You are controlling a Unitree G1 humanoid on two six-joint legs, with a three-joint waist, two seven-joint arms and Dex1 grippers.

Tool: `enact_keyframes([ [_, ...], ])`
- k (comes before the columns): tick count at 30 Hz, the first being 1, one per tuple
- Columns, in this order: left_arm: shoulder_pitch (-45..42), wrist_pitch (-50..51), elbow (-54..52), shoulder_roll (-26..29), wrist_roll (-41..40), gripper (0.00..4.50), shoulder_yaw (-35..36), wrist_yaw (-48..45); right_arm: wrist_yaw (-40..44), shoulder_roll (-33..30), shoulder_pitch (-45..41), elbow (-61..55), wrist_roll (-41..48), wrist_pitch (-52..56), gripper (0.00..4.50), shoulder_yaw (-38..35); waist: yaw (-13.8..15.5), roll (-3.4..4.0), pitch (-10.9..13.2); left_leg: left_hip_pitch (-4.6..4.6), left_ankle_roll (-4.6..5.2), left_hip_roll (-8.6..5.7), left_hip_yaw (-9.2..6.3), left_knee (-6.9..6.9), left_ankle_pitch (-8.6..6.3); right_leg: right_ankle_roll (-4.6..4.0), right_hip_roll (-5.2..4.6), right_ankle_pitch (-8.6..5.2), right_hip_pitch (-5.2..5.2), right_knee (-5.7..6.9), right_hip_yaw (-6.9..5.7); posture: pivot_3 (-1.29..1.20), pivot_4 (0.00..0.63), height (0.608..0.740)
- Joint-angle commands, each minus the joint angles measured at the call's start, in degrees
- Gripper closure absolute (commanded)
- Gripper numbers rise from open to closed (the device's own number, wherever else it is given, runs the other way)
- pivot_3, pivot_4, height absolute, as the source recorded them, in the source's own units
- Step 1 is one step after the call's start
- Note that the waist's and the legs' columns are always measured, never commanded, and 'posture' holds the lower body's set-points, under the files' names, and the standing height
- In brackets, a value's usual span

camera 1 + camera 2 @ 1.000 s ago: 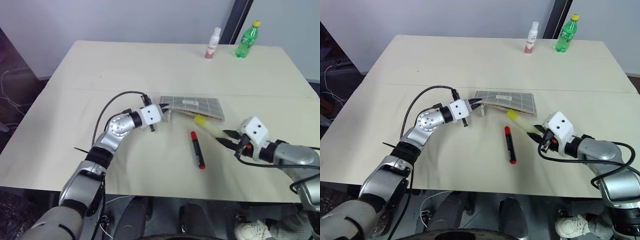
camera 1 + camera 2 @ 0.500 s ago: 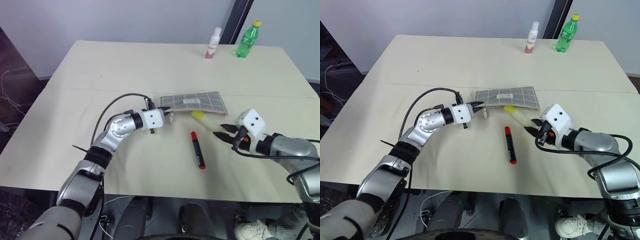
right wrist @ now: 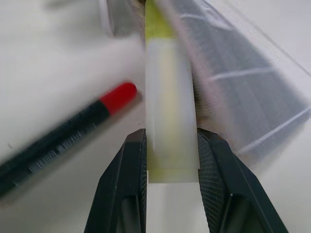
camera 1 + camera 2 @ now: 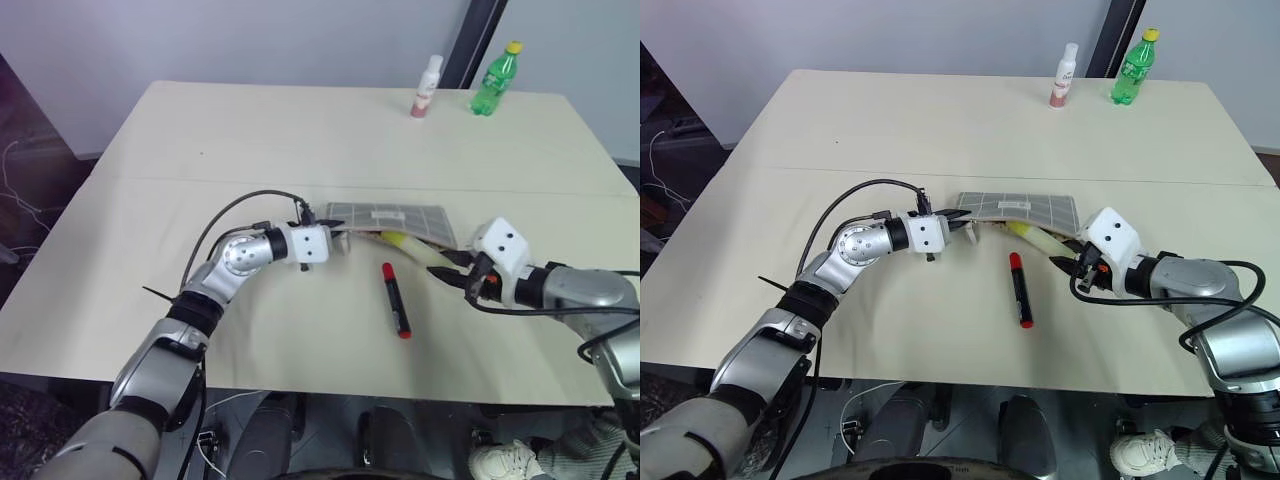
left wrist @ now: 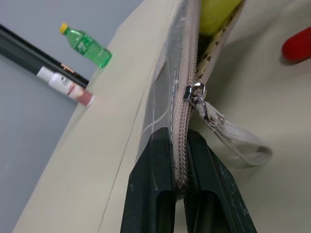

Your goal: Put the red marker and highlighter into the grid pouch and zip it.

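The grid pouch [image 4: 392, 218] lies mid-table, its open zipper edge toward me. My left gripper [image 4: 336, 236] is shut on the pouch's left end; in the left wrist view its fingers pinch the zipper seam [image 5: 179, 160] just below the zipper pull [image 5: 195, 92]. My right gripper [image 4: 452, 271] is shut on the highlighter [image 4: 418, 250], whose yellow cap end [image 5: 216, 14] pokes into the pouch mouth. The right wrist view shows the pale stick [image 3: 170, 116] clamped between the black fingers. The red marker [image 4: 395, 299] lies on the table in front of the pouch, beside the highlighter, untouched.
A green bottle [image 4: 495, 78] and a white and pink bottle [image 4: 426, 87] stand at the far edge of the beige table [image 4: 200, 150]. A black cable [image 4: 230, 215] loops over my left forearm.
The highlighter's cap has gone from beside the pouch's right end into its open mouth. The left gripper tilted the pouch's held end, flattening it.
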Motion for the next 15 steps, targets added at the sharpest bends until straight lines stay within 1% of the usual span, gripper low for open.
enact_keyframes([
  [1, -0.20, -2.12, -2.98, -0.61, -2.37, 4.50, 0.06, -1.09, -1.88, 1.25, -3.47, -0.16, -2.48, -0.09, 3.64, 3.35, -0.06, 0.01, 0.00, 0.00, 0.00, 0.00, 0.00, 0.00, 0.00, 0.00, 0.00, 0.00, -0.01, 0.00, 0.00, 0.00, 0.150, 0.740],
  [6, -0.47, -4.32, -3.10, -0.60, -3.92, 4.50, 0.31, -2.89, -2.53, 3.09, -11.10, 2.71, -7.66, -1.77, 3.64, 10.28, -0.15, 0.03, 0.00, 0.00, 0.00, 0.01, 0.00, 0.00, 0.01, 0.00, 0.01, 0.00, -0.03, 0.02, 0.01, 0.00, 0.150, 0.740],
  [10, -0.41, -4.20, -2.75, -0.70, -4.91, 4.50, 0.37, -3.92, -2.57, 5.32, -16.15, 5.20, -11.49, -4.49, 3.64, 14.74, 0.01, 0.03, 0.00, 0.00, 0.03, 0.00, 0.00, 0.00, 0.03, 0.00, 0.05, 0.00, -0.03, 0.02, 0.01, 0.00, 0.150, 0.740],
  [12, -0.34, -3.85, -2.92, -0.61, -5.48, 4.50, 0.65, -4.35, -2.34, 5.88, -16.93, 5.89, -13.19, -7.10, 3.64, 16.04, 0.02, 0.02, 0.00, -0.01, 0.03, -0.04, 0.00, 0.00, 0.03, 0.00, 0.06, 0.00, -0.03, 0.03, 0.01, 0.00, 0.150, 0.740],
  [15, -0.12, -3.47, -3.13, -0.28, -5.81, 4.50, 0.92, -4.34, -2.85, 6.53, -16.07, 6.83, -13.91, -8.38, 3.64, 15.20, 0.01, 0.03, 0.00, -0.01, 0.03, -0.05, 0.00, 0.00, 0.03, 0.00, 0.07, 0.00, -0.03, 0.03, 0.01, 0.00, 0.150, 0.740],
])
